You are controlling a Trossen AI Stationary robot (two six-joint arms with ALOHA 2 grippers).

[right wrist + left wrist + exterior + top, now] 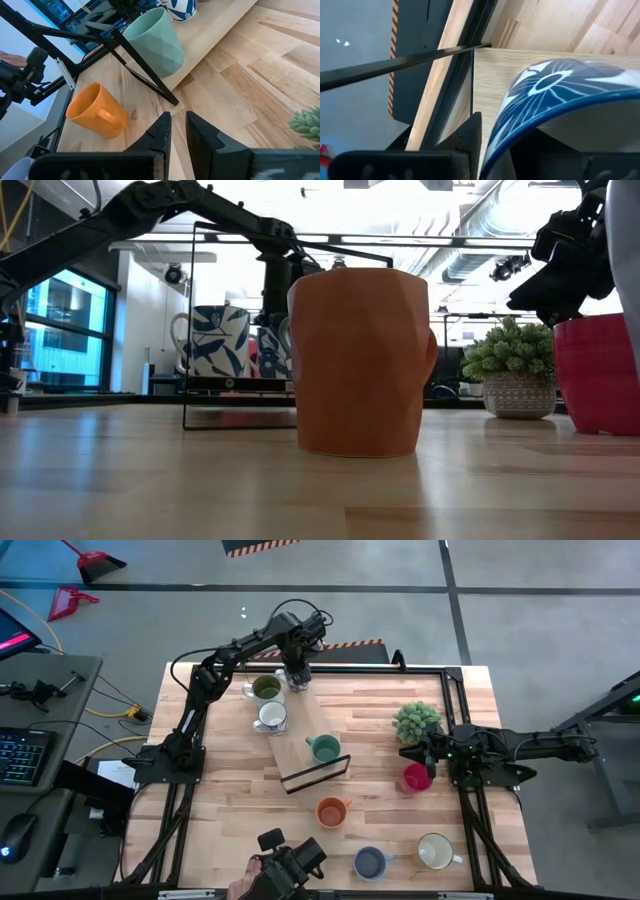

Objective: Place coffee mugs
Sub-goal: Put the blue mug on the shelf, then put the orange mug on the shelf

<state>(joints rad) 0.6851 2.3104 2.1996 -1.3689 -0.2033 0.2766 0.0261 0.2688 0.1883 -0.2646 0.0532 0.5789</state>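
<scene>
orange mug (362,360) fills low view | left tool (297,678) straddles patterned mug (555,100), grip unclear | right tool (178,131) narrowly parted, empty

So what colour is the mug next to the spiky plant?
Red, a pinkish red. It shows best in the high view, just below the plant.

A wooden shelf board (303,735) in a wire rack (316,772) lay mid-table, angled from the far edge toward the centre; one mug (323,748) stood on its near end, another (297,678) at its far end under the left gripper (298,675). Two mugs (267,688) (271,717) sat on the board along its left side; the potted plant (417,721) stood well right, with a mug (417,777) just before it; three more mugs (332,811) (370,862) (435,851) lay toward the near edge.
</scene>
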